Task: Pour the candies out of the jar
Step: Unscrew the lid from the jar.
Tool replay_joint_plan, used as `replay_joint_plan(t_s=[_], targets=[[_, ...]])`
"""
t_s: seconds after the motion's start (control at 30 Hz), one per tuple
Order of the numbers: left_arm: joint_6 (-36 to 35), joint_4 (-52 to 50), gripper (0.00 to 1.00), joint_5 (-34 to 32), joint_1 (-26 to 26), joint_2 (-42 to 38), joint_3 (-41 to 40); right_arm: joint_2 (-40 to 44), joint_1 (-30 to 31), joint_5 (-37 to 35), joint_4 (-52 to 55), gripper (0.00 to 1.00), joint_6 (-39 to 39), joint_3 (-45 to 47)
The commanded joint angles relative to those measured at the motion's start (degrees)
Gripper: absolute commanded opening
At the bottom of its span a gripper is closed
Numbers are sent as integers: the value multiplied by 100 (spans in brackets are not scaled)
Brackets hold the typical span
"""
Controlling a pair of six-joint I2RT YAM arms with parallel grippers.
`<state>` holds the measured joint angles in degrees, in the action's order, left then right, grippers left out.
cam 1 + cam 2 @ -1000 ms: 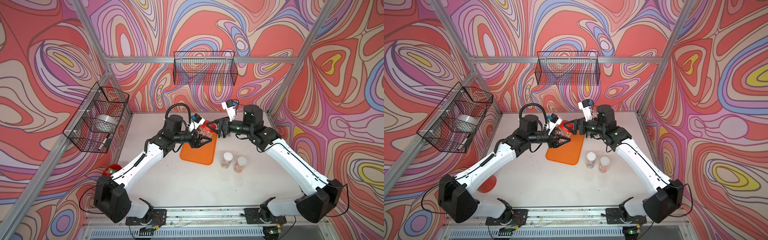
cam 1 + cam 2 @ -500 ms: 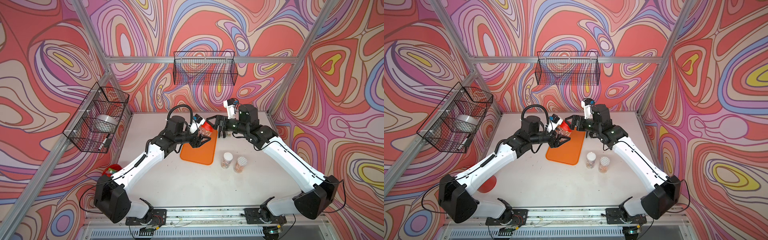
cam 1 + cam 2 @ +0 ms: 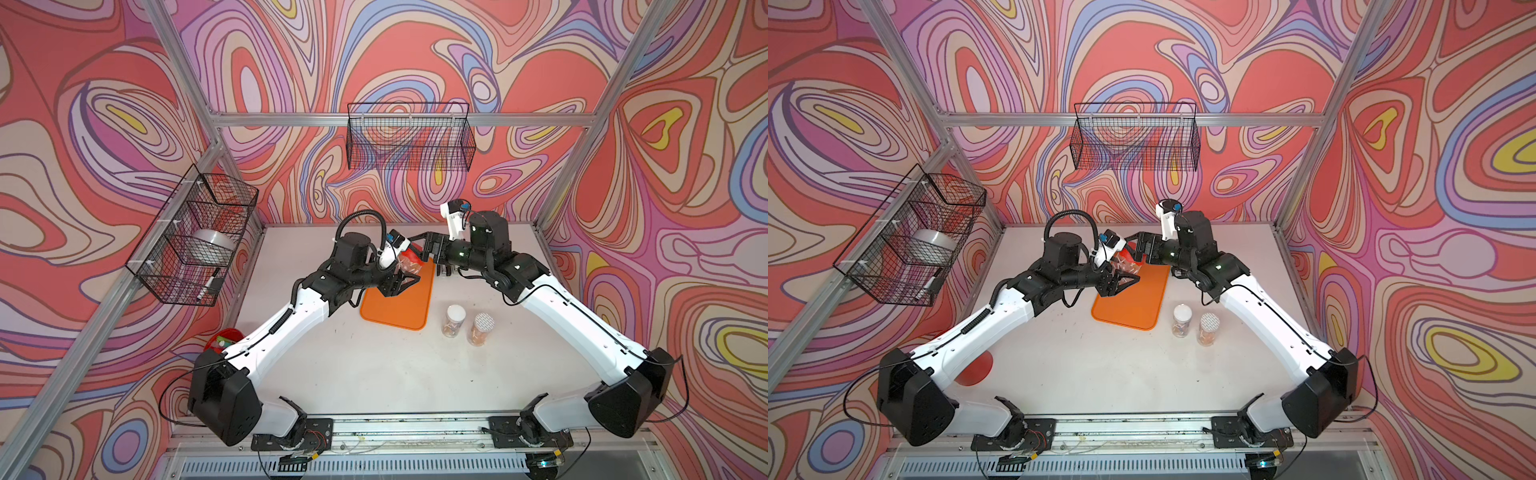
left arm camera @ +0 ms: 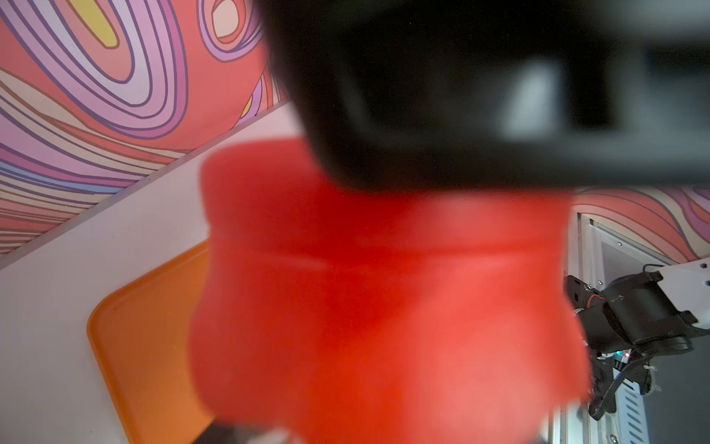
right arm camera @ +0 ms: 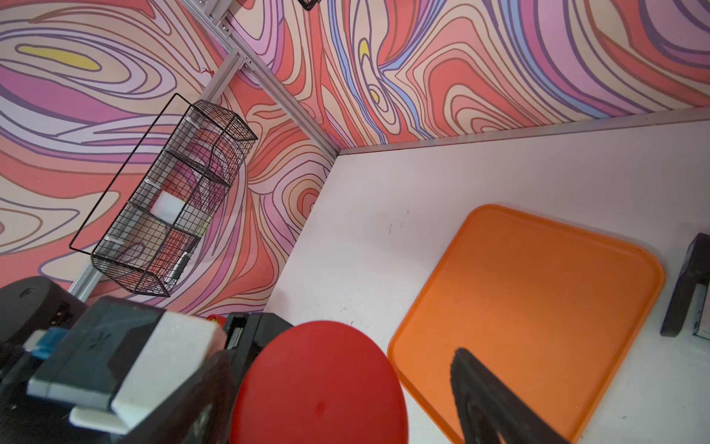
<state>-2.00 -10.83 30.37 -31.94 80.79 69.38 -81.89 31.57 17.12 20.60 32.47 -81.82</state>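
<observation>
- The right arm (image 3: 552, 299) has drawn in toward 9 o'clock and come close to the jar (image 3: 409, 268). The left arm (image 3: 291, 320) and the jar have barely shifted.
- The left fingers (image 3: 1121, 284) clamp the clear jar's body. They hold it tilted in the air over the 12 o'clock edge of the orange tray (image 5: 518, 300), with its red lid (image 5: 319, 384) turned toward the right arm.
- The right fingers (image 5: 484, 403) stand wide at the lid. The one that shows in the right wrist view is clear of the rim, so there is no grip on the lid yet.
- The candies (image 3: 1124, 262) are all inside the jar with the lid on, and the tray is bare.
- Judging from this, the lid must be gripped and twisted off before any pour. The tray lies ready below on the bench (image 3: 374, 374).
</observation>
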Motion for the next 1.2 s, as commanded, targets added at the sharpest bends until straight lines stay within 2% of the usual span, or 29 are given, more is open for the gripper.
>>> replay_joint_plan(t_s=[0.0, 0.17, 0.4, 0.57, 0.67, 0.8, 0.9, 1.07, 1.17], targets=[[-159, 124, 0, 30, -40, 41, 172, -39, 38, 86, -115, 89, 161, 224], [-134, 134, 0, 74, -40, 33, 189, -98, 41, 103, -194, 84, 226, 302], [-127, 124, 0, 114, -36, -11, 189, -102, 44, 286, -223, 67, 80, 241], [-40, 210, 0, 365, -23, -54, 189, 0, 25, 896, -326, 58, -351, 306], [103, 346, 0, 956, 86, -90, 172, 197, -48, 1652, -462, 53, -962, 452], [313, 460, 0, 2052, 201, -99, 248, 508, -235, 2821, -396, 50, -1701, 652], [377, 450, 0, 2388, 206, -116, 304, 635, -469, 3246, -135, 50, -1950, 707], [384, 432, 0, 2362, 204, -95, 294, 654, -600, 3275, -163, 51, -1967, 709], [361, 347, 0, 2173, 199, -47, 329, 565, -603, 2889, -243, 57, -1702, 607]])
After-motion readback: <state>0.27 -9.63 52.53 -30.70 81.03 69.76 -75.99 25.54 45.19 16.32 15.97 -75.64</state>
